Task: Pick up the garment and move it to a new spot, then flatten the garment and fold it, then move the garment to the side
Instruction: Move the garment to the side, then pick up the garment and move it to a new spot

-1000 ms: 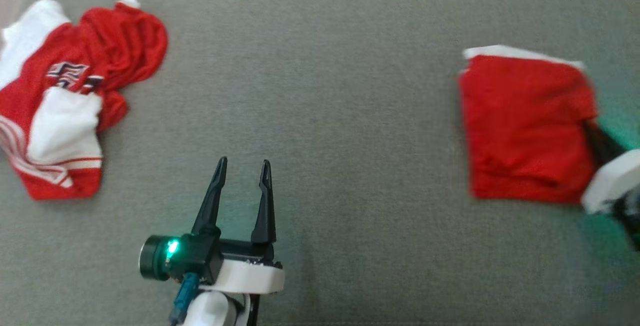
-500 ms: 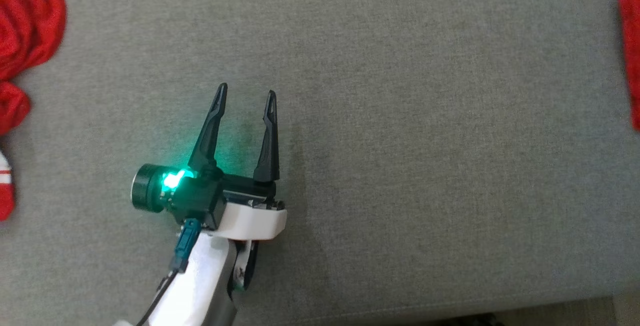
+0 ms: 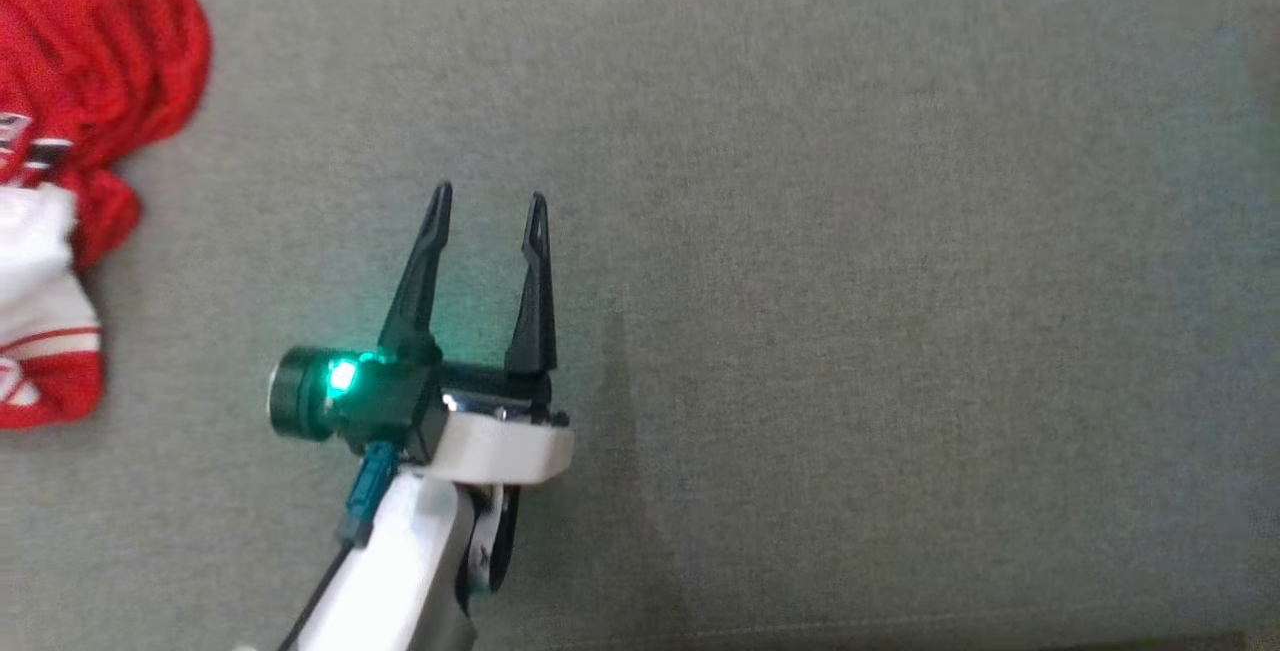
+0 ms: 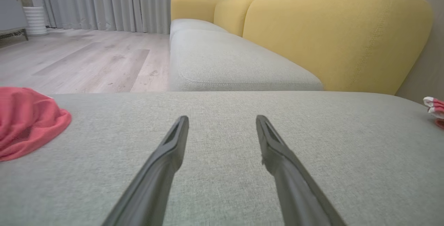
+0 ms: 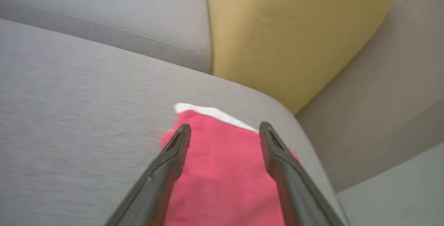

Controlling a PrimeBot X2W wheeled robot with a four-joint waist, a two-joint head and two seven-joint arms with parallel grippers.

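Crumpled jersey is getting chopped off by the head view's left edge. Folded garment is looking blurry and running off the bottom of the right wrist view.

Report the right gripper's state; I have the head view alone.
Observer: The right gripper is open, its fingers spread wide.
Operator: Name what lies in front of it.
Observer: A red garment, lying flat, with a white edge at its far side.
Operator: Say where it lies.
Observer: On the grey cushion, near the rounded corner beside the yellow backrest.
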